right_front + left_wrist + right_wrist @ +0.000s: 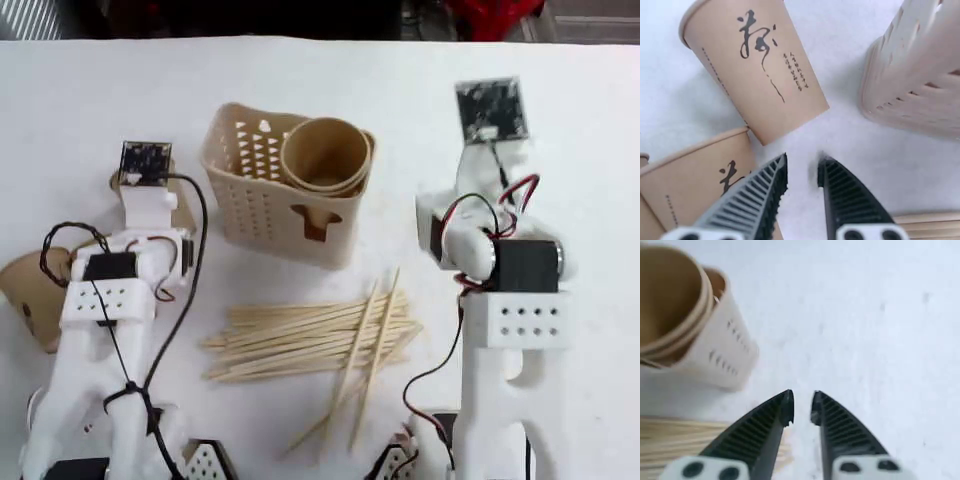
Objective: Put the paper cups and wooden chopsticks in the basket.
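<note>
Paper cups (757, 70) lying toward table's (100, 90) left edge; left gripper (801, 172), narrowly parted, empty, risking nudging one rolling; right gripper (801, 407) likewise narrow.

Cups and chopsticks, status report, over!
Left gripper, right gripper: slightly open, empty. Stacked cups in basket; loose cups beside left gripper. Chopsticks piled on table.

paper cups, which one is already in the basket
The paper cup standing mouth-up inside the basket, apparently nested in another; the other cups lie on their sides on the table.
</note>
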`<control>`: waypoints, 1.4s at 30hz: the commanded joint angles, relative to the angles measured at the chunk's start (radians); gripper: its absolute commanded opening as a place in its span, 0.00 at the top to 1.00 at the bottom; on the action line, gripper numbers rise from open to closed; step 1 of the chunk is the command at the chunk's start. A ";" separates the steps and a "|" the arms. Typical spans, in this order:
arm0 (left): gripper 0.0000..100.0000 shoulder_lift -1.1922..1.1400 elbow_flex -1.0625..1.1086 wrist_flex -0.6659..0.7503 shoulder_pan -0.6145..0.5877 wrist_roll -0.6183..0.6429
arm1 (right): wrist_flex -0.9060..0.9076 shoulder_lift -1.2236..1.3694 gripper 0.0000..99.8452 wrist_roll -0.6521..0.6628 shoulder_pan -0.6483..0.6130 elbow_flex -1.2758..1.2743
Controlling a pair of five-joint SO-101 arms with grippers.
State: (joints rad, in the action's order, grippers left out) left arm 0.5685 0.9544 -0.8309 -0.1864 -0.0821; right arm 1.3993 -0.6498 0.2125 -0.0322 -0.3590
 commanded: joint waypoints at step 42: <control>0.72 -1.179 -1.887 -0.957 -0.647 -0.970 | -0.394 -0.022 0.98 0.163 0.051 -0.760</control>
State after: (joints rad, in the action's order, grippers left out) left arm -0.5562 -0.7595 -1.7545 -0.8585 -0.9291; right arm 1.0495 -0.6575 0.3705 0.0230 -1.1139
